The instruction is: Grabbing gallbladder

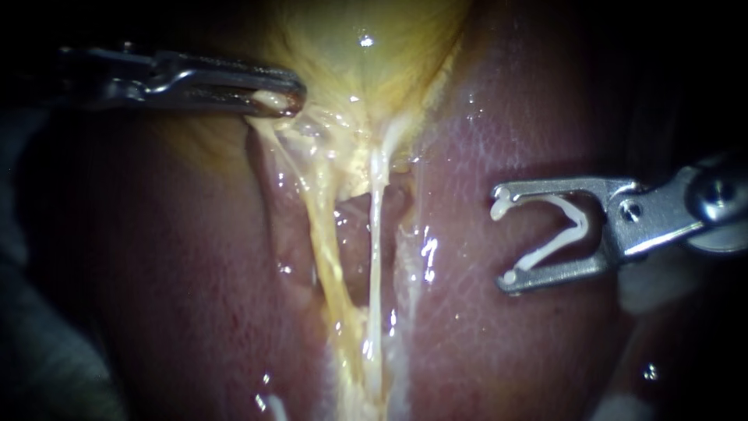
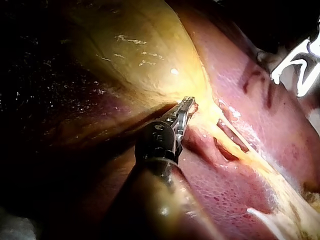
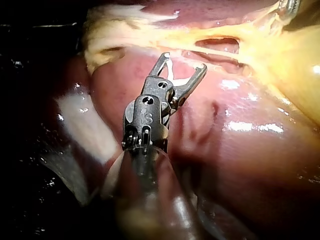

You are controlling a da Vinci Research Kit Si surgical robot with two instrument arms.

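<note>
The yellow gallbladder [image 1: 366, 54] lies at the top middle, between lobes of the liver [image 1: 514, 351]. My left instrument [image 1: 276, 100] comes in from the left, its jaws shut on the gallbladder's lower left edge; the left wrist view shows its jaws [image 2: 186, 107] pinching the yellow wall [image 2: 145, 65]. My right instrument [image 1: 502, 235] hovers over the liver to the right. Its jaws stand wide apart with a white V-shaped clip [image 1: 565, 230] seated between them, touching no tissue. In the right wrist view these jaws [image 3: 184, 60] and the clip [image 3: 172, 71] point toward the tubes.
Two strands run down from the gallbladder: a yellowish left tube [image 1: 323, 226] and a thin white right tube [image 1: 375, 234], with a dark window between them. Wet pink liver [image 3: 240, 165] lies on both sides. White gauze [image 3: 82, 125] lies beside the right instrument's shaft.
</note>
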